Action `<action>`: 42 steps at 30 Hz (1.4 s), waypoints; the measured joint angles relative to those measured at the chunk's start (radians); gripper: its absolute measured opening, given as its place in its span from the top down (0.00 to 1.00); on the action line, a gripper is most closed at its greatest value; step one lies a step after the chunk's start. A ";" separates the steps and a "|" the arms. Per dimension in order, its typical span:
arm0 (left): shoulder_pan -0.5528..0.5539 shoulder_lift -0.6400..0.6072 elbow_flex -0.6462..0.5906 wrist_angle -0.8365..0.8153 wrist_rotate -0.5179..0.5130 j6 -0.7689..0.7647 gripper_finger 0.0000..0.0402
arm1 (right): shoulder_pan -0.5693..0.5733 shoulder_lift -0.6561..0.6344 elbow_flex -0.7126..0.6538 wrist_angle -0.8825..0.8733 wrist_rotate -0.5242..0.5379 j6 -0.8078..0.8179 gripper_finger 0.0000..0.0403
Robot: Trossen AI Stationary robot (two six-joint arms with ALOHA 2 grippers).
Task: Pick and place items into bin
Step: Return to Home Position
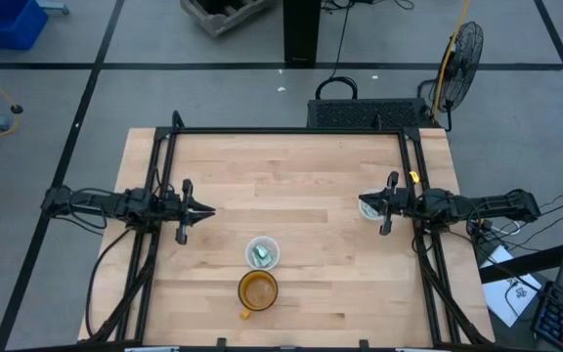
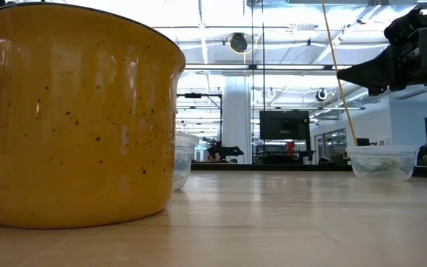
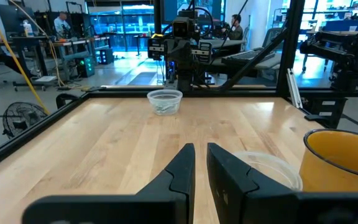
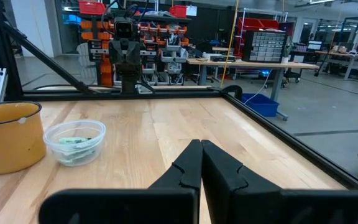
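Packets (image 4: 74,142) lie in a clear bowl (image 1: 263,251) beside the yellow mug (image 1: 257,290) mid-desk. Left gripper (image 1: 208,210) hovers with jaws slightly apart; right gripper (image 1: 365,203) over a second bowl (image 3: 165,101), jaws together.

Count on the wooden table: two clear bowls, one mug, two arms

Two small clear plastic bowls are sitting on the tabletop, one (image 1: 263,252) at lower centre of the high view, one (image 1: 369,205) at right of centre, each holding pale green-and-white wrapped packets (image 4: 76,144) too bunched to count. One speckled yellow enamel mug (image 1: 257,291) is standing just below the centre bowl. Two dark grippers are showing, left (image 1: 203,210) and right (image 1: 371,201).
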 joint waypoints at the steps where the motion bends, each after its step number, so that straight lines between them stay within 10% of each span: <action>1: 0.000 0.000 0.000 0.000 0.000 0.000 0.88 | 0.000 0.000 0.000 0.000 0.000 0.000 1.00; 42: 0.000 0.000 -0.003 0.033 -0.002 0.000 0.88 | 0.000 0.000 0.000 0.000 0.000 0.000 1.00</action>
